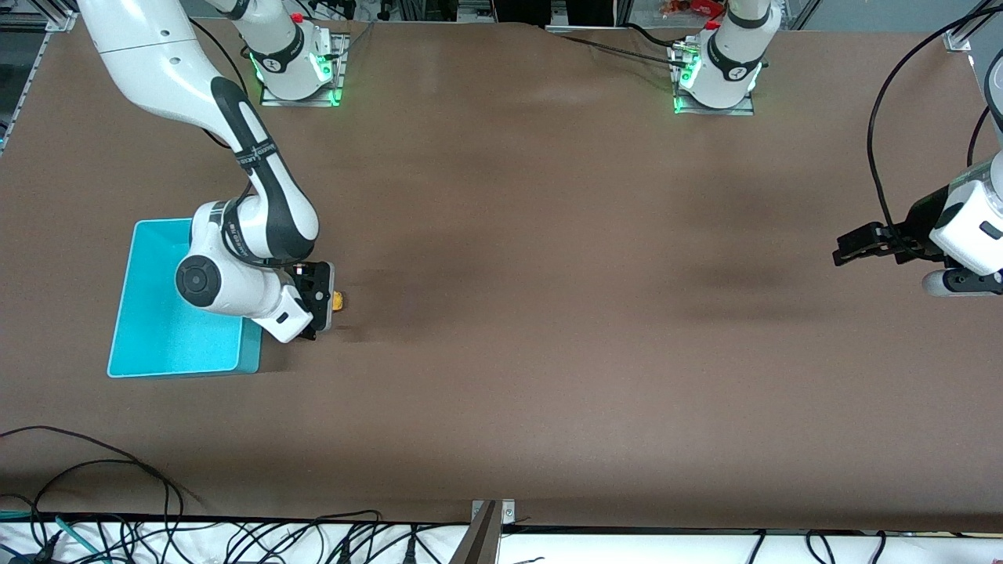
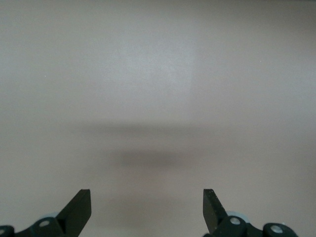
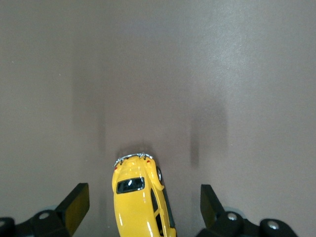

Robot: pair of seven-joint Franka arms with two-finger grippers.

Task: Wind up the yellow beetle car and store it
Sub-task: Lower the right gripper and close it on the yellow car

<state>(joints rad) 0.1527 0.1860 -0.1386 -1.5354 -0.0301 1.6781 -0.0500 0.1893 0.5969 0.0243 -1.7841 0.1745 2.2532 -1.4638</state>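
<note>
I see my right tool (image 3: 140,205) spread wide around the glossy yellow beetle car (image 3: 140,202) with dark windows; my left tool (image 2: 147,210) waits open, empty.

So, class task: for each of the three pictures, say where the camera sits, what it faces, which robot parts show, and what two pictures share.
Front view: high across the table, facing both arms; shows the right hand at the yellow beetle car beside the turquoise bin, the left hand waiting.
Left wrist view: on the left wrist, facing bare table past its open fingers.
Right wrist view: on the right wrist, facing the car between open fingers.
Shared: front and right wrist views both show the car.
</note>
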